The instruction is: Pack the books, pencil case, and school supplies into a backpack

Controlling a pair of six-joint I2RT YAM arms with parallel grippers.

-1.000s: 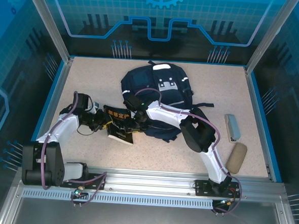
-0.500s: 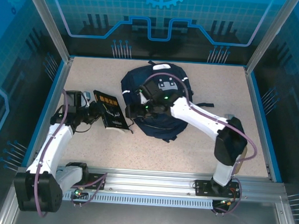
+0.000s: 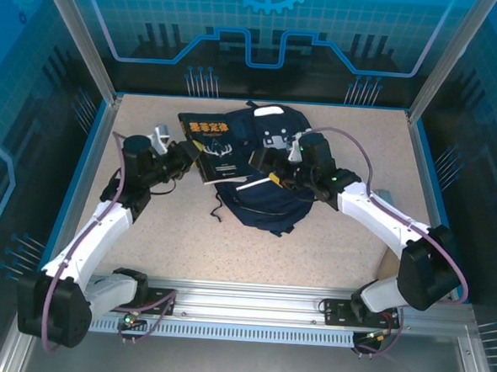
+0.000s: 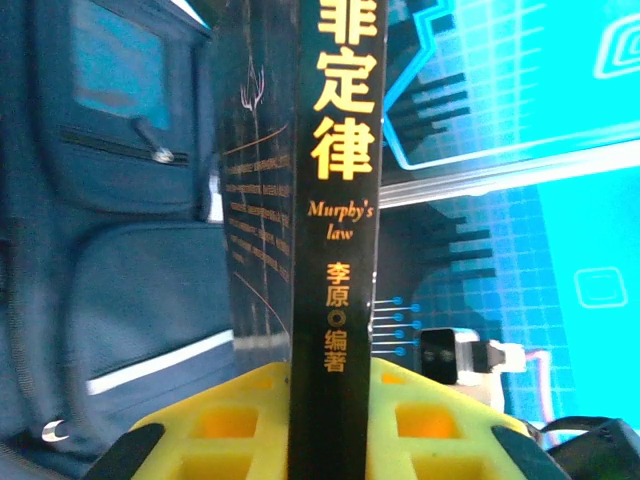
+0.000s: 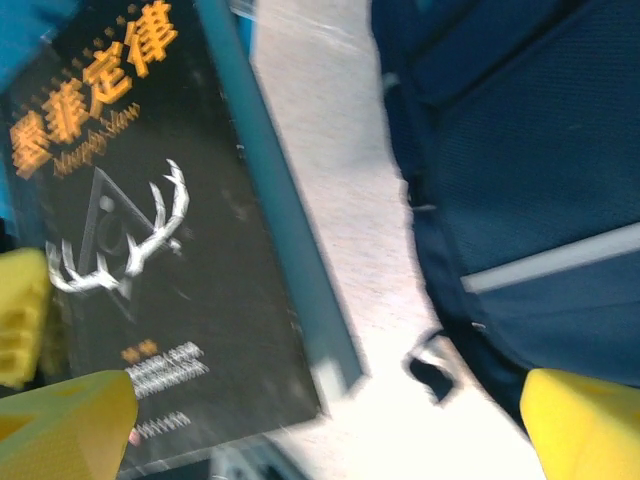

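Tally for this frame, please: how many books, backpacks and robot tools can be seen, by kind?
book: 1, dark cover, clamped
backpack: 1, navy
tools: 2, the left tool shut on the book, the right tool open
Total: 4

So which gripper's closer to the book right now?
Left. The left gripper is shut on the book, clamping its left edge and holding it over the backpack. The right gripper hangs open by the book's opposite side, above the backpack, not gripping it.
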